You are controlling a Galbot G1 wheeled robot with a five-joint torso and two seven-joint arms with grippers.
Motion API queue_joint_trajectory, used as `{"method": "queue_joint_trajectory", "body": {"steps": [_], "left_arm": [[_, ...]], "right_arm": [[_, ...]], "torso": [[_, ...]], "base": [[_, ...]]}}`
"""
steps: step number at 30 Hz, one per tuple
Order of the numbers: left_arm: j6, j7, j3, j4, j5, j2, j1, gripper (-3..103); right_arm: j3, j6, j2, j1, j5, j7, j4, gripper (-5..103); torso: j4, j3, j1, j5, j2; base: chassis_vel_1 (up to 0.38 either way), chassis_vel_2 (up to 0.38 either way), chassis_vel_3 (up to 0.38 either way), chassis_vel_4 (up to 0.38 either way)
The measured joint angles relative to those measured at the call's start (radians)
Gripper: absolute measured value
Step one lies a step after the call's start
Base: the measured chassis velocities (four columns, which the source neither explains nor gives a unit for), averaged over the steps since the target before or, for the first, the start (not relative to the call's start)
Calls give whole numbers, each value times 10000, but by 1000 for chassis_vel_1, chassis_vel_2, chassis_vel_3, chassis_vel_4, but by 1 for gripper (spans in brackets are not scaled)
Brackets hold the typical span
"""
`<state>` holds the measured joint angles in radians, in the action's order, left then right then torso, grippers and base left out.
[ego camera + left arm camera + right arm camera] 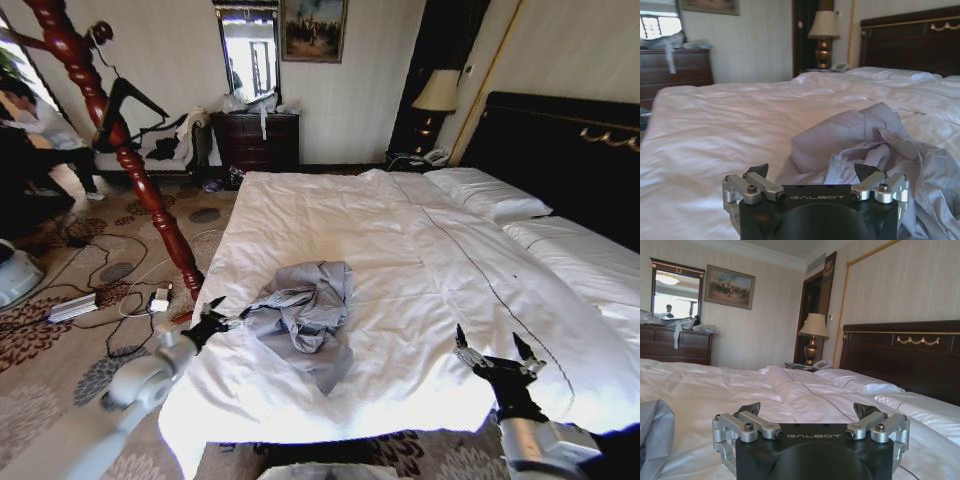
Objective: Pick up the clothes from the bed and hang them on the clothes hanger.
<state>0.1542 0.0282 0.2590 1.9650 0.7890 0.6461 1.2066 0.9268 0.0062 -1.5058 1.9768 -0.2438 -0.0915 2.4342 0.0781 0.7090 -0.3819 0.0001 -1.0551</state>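
The clothes, a crumpled pale grey-blue shirt (305,310), lie on the white duvet of the bed (400,240) near its front left corner. My left gripper (212,322) is open at the shirt's left edge. In the left wrist view the shirt (865,140) bunches up just ahead of that gripper (812,172), between its spread fingers. My right gripper (495,355) hovers open over bare duvet at the front right, well apart from the shirt. Its wrist view shows the open gripper (809,410) and a fold of shirt (652,440). The black clothes hanger (135,97) hangs on the wooden coat stand.
The reddish-brown coat stand (120,150) leans beside the bed's left side. Cables and a power strip (75,305) lie on the carpet below it. A dark dresser (255,140) stands at the far wall, with a lamp (437,92) by the black headboard (560,150).
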Motion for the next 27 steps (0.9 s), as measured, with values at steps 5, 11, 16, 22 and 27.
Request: {"method": "queue_joint_trajectory", "body": {"steps": [5, 11, 16, 22, 27], "left_arm": [[25, -103, -1697, -734, 217, 60, -1837, 95], [43, -75, -3198, -1660, 436, 298, -3441, 89], [75, -46, -3747, -2010, 580, 561, -4029, 84], [147, -48, -4682, -2308, 550, 792, -4605, 61], [184, -57, -4946, -2283, 422, 706, -4627, 45]], "right_arm": [[13, 6, -121, -65, -4, -6, -114, 100], [42, -100, -250, -242, -30, -36, -170, 100], [88, -62, -371, -165, -46, -41, -137, 100], [142, -89, -391, -301, -169, -100, -131, 100], [53, -138, -399, -328, -162, -110, -171, 100]], "torso": [[-2, 0, 0, -1, 0], [2, -1, 0, 0, 0], [-3, -1, 0, 0, 0], [-1, -1, 0, -1, 1], [-3, -1, 0, -1, 0]], "base": [[0, 0, 0, 0], [0, 0, 0, 0], [0, 0, 0, 0], [0, 0, 0, 0], [0, 0, 0, 0]]}}
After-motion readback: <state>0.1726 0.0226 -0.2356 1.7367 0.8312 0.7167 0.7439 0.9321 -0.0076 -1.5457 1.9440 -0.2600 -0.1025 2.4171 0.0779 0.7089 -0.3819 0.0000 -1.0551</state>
